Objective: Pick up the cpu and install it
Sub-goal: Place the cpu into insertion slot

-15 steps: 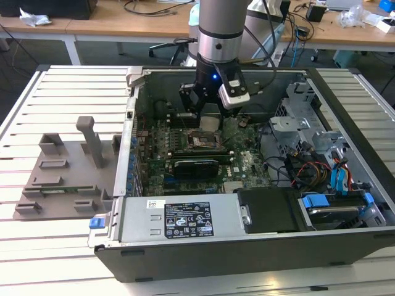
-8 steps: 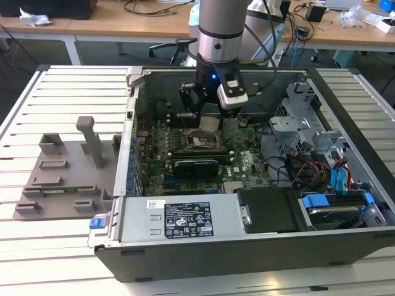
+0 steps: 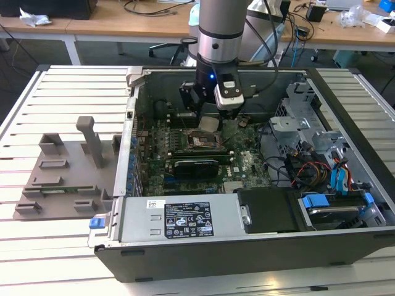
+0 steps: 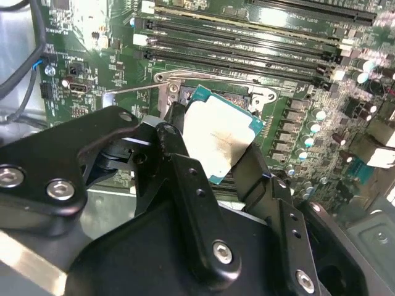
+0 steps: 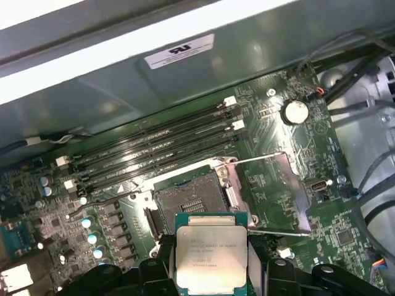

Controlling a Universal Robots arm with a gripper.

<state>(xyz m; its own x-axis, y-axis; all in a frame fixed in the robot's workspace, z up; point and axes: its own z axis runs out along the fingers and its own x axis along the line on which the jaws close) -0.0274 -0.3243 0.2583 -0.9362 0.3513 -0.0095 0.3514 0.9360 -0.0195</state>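
- We see the gripper [image 3: 208,121] down inside the open computer case [image 3: 185,250], which sits on the slatted table [image 3: 55,265].
- Its two black fingers [image 4: 179,166] are closed on opposite edges of the cpu [image 4: 219,139], so the chip is held off the board.
- In the first wrist view the cpu [image 5: 212,259] shows its silvery top plate and sits between the fingers, just beside the socket [image 5: 191,200].
- The socket is empty, its dark contact field is uncovered, and its metal bracket [image 5: 281,185] is swung aside.
- In the exterior view the cpu [image 3: 208,125] hangs tilted close above the socket [image 3: 203,142], on the motherboard [image 3: 247,163].
- The memory slots [image 5: 154,151] run alongside the socket, and the long black card [image 3: 196,165] lies near it.
- The grey fixture plate [image 3: 62,179] rests outside the case, on the exterior view's left.
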